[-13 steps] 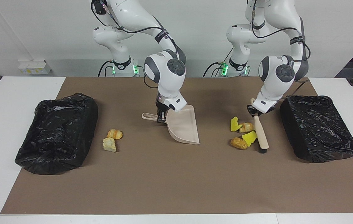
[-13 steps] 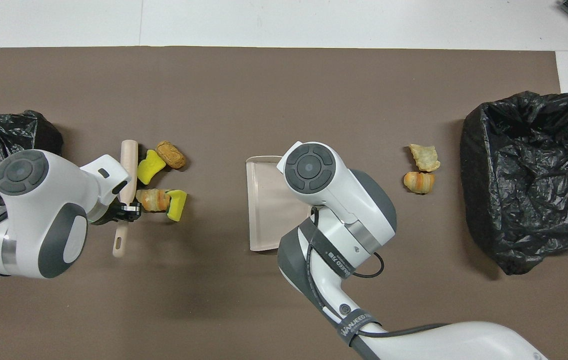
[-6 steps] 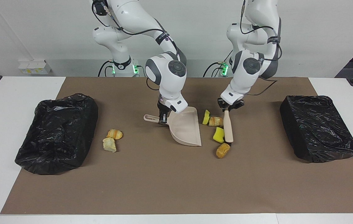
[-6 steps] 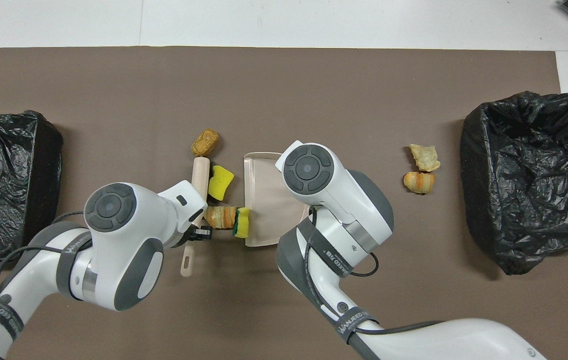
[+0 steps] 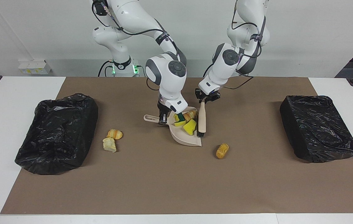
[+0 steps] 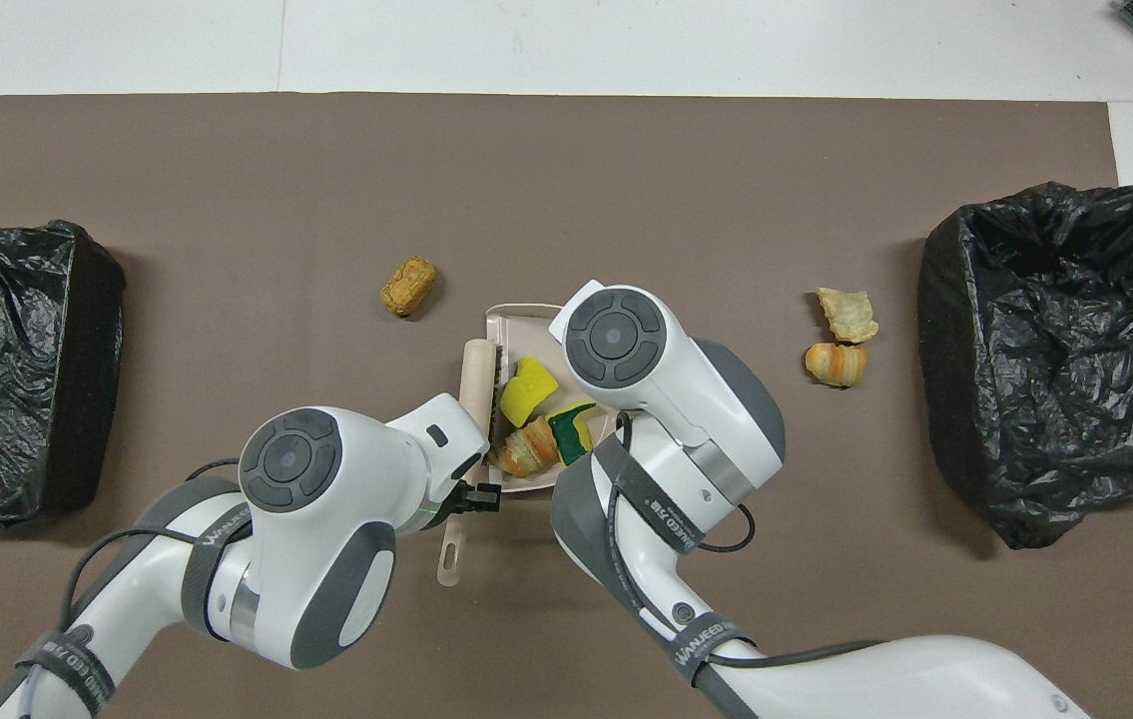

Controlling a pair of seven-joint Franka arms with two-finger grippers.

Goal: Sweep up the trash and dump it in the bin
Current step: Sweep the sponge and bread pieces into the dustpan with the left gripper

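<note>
Facing view: left end effector [image 5: 206, 100] angles brush [image 5: 202, 120] into dustpan [image 5: 185, 138].

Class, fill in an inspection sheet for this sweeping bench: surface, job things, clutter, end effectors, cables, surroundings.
Surface: brown mat on a white table.
Job's things: two yellow sponge bits and a bread lump in the dustpan; one brown lump on the mat beside it; two lumps near the bag-lined bin at the right arm's end; second bin at the left arm's end.
Clutter: nothing seen.
End effectors: left end effector shut on the brush, at the dustpan's mouth; right end effector shut on the dustpan handle.
Cables: black leads along both arms.
Surroundings: white wall, small box at its foot.
</note>
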